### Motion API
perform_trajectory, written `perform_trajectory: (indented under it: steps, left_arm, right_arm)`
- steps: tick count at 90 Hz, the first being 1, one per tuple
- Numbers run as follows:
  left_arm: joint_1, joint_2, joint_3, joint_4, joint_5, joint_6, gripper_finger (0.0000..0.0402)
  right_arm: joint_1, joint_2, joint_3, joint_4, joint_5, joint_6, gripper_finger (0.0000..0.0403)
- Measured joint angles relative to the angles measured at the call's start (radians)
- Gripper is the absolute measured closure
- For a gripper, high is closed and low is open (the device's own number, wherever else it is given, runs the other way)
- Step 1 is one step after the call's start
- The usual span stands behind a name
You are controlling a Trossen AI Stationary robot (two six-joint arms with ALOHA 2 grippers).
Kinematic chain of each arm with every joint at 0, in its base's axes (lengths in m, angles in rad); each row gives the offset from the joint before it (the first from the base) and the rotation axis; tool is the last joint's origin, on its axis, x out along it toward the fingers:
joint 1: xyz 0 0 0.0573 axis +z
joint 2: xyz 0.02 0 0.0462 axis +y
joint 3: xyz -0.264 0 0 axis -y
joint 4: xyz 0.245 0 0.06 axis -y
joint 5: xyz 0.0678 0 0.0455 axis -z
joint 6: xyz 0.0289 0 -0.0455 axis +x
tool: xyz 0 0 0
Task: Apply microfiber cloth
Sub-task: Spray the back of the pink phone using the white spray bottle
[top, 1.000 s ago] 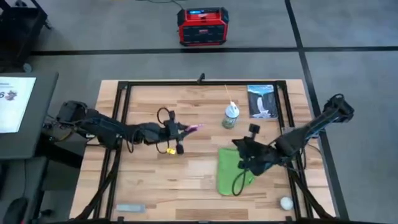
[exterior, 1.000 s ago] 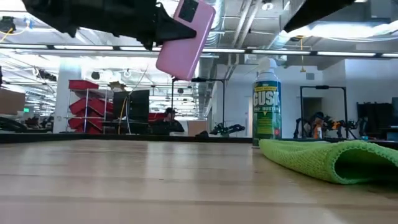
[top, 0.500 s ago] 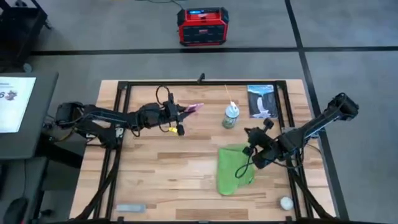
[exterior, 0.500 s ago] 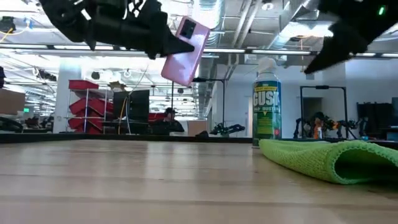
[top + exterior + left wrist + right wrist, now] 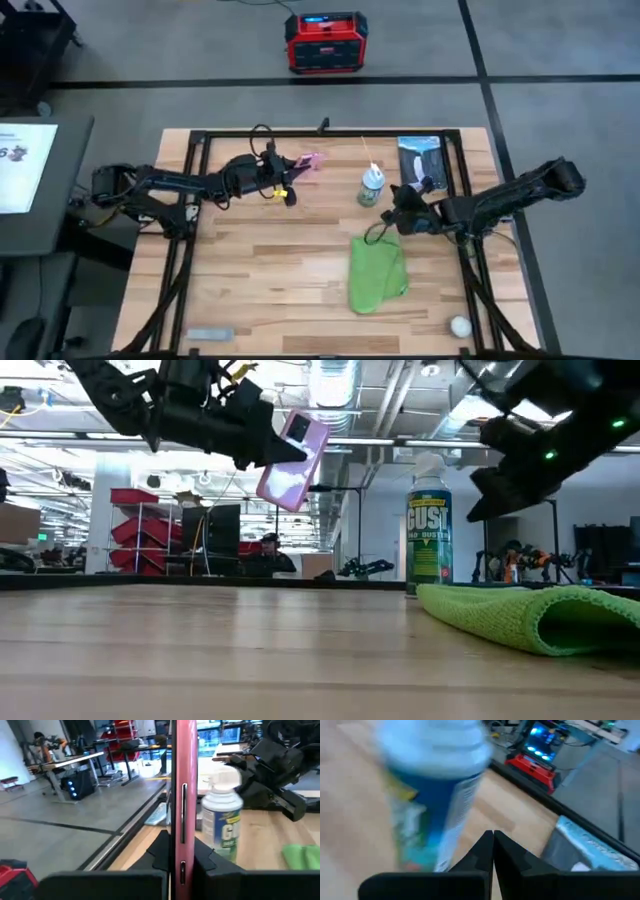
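Holding the pink phone [image 5: 311,160] clamped edge-on between its fingers, the left gripper [image 5: 293,166] hung in the air above the far left part of the table [image 5: 250,270]. In the low view the phone [image 5: 291,460] was tilted, well clear of the wood. The right gripper [image 5: 392,218] had its fingers pressed together with nothing between them, just beside the spray can [image 5: 371,186] and above the far edge of the microfiber cloth [image 5: 377,273]. That cloth lay folded over on the table's right half, near the front, with no gripper touching it
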Motion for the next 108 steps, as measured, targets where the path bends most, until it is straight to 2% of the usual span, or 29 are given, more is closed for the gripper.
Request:
perform_trajectory:
  steps: [15,29,39,52,63,74,95,108]
  left_arm:
    - [0.039,0.0,0.0,-0.001,0.0,-0.009,0.04]
    - [0.059,0.001,0.0,-0.002,0.004,-0.003,0.04]
    - [0.072,0.001,0.0,-0.003,0.03,-0.009,0.04]
    - [0.073,0.001,0.0,-0.007,0.031,-0.01,0.0401]
    - [0.073,0.001,0.0,-0.008,0.047,-0.01,0.0401]
    - [0.073,0.001,0.0,-0.008,0.048,-0.01,0.0401]
    - [0.073,0.001,0.0,-0.008,0.048,-0.016,0.0401]
    - [0.074,0.001,0.0,-0.014,0.047,-0.015,0.0401]
  right_arm:
    - [-0.115,0.0,0.0,0.075,0.038,-0.072,0.0403]
    - [-0.213,0.005,0.0,0.277,0.0,-0.263,0.0403]
    - [-0.297,0.005,-0.005,0.459,-0.12,-0.407,0.0403]
    - [-0.424,0.004,-0.042,0.645,-0.407,-0.497,0.0403]
    - [-0.497,0.004,-0.08,0.689,-0.56,-0.494,0.0403]
    - [-0.522,0.005,-0.102,0.692,-0.692,-0.495,0.0403]
    - [-0.518,0.005,-0.131,0.749,-0.872,-0.5,0.0403]
    - [-0.491,0.005,-0.142,0.764,-0.926,-0.5,0.0403]
